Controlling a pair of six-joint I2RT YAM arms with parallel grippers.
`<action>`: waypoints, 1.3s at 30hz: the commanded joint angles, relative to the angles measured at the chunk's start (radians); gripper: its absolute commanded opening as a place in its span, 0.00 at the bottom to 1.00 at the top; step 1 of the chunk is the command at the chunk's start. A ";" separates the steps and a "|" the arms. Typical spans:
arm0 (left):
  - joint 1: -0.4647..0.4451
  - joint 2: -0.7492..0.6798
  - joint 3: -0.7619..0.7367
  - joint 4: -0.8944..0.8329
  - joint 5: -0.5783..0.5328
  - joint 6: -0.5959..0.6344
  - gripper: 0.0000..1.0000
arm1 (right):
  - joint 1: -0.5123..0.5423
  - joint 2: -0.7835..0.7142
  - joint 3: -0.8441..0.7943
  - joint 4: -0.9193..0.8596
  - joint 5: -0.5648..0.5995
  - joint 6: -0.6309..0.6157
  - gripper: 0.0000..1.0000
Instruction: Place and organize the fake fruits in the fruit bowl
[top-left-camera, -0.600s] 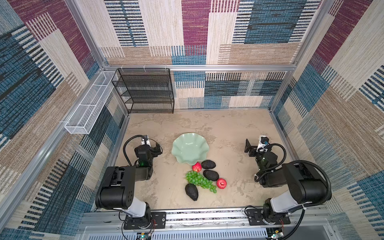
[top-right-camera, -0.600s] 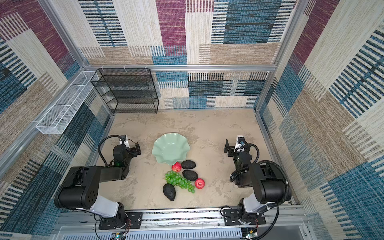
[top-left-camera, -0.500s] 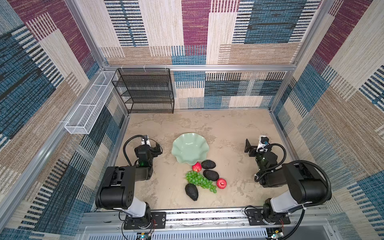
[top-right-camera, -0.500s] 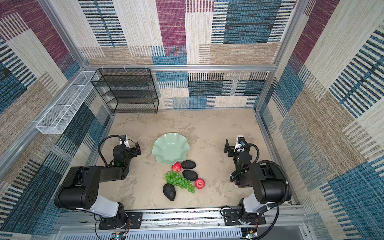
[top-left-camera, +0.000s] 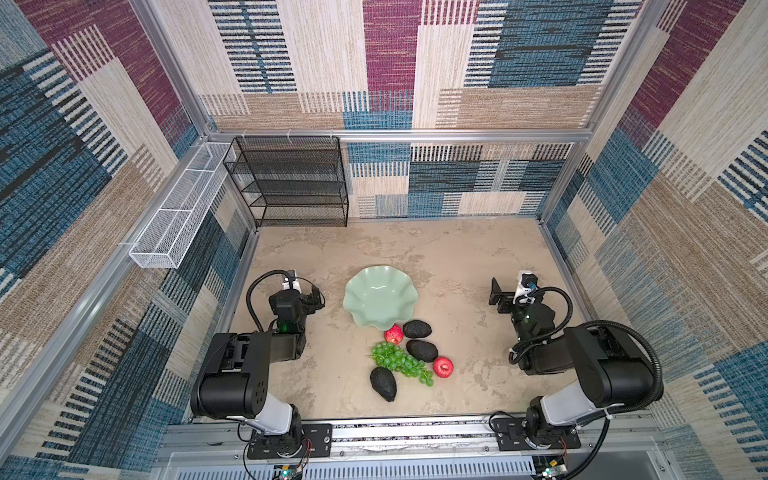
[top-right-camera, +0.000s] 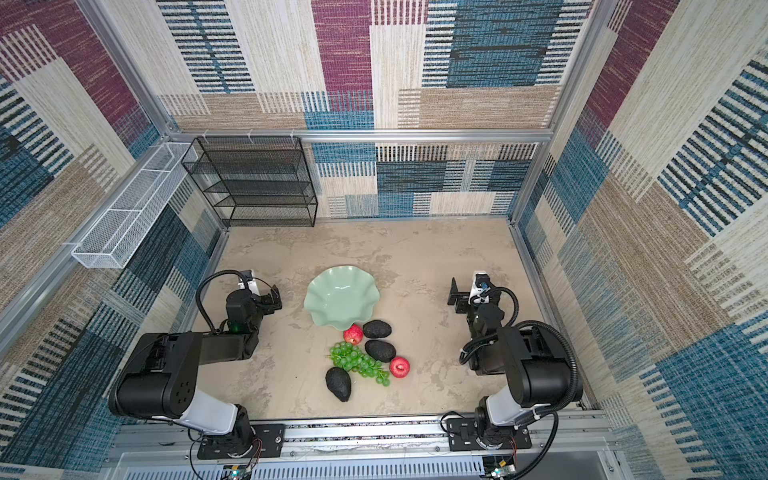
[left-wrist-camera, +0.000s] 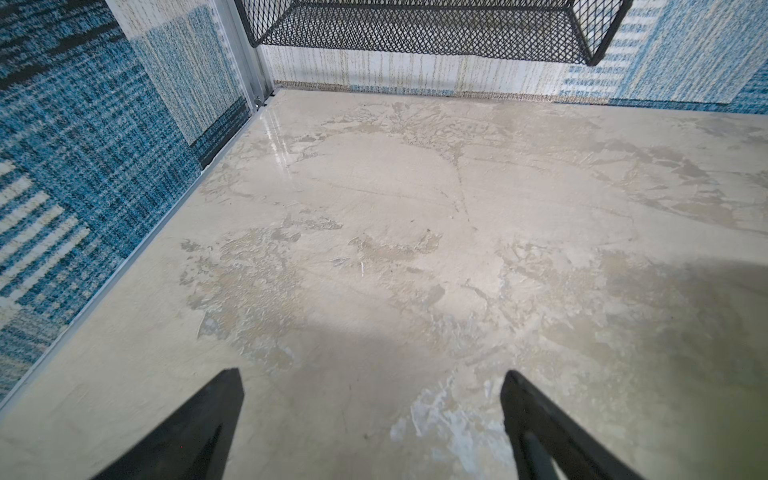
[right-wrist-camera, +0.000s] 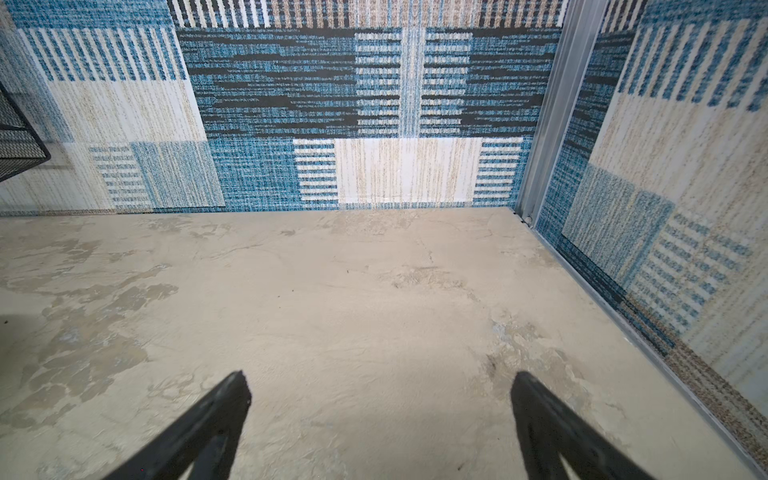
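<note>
- L and R both parked: left gripper (top-left-camera: 313, 300) sits just L of the fruit bowl (top-left-camera: 380, 297), right gripper (top-left-camera: 498, 297) well off to its R. Both noses aim at the tabletop's (top-left-camera: 415, 245) far edge.
- Jaws spread wide on both. Wrist views show only bare tabletop in the gap, nothing held.
- Reads as a ready pose: arms out to the sides, middle left free for a reach.
- Bowl sits abt mid-tabletop, upright, empty.
- All six fruits are outside it, bunched btw its near rim and the tabletop's near edge. Task looks unstarted.
- Apple by the rim (top-left-camera: 394, 333) is tucked at the bowl's near rim, can't tell if touching. Far avocado (top-left-camera: 416, 329) is right beside it.
- Far avocado and mid avocado (top-left-camera: 422, 350) lie roughly crosswise, long axes L–R, the mid one slanted a bit.
- Near avocado (top-left-camera: 383, 383): long axis diagonal, narrow end seems to face the near edge.
- Grape bunch (top-left-camera: 401, 363): long axis diagonal, running from the apple by the rim twd the near-R corner. Thin tip points that way, just beside the second apple (top-left-camera: 443, 367).
- Tight cluster, so outer pieces prob go first, jaws closing across each short axis.
</note>
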 joint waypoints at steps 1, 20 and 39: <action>0.002 -0.001 0.007 0.017 0.015 0.024 0.99 | 0.000 -0.002 0.005 0.028 -0.005 0.006 1.00; -0.006 -0.179 0.145 -0.372 -0.053 -0.004 0.98 | 0.002 -0.466 0.326 -0.851 0.117 0.369 1.00; -0.002 -0.825 0.148 -0.894 0.035 -0.527 0.99 | 0.551 -0.520 0.348 -1.622 -0.080 0.530 0.84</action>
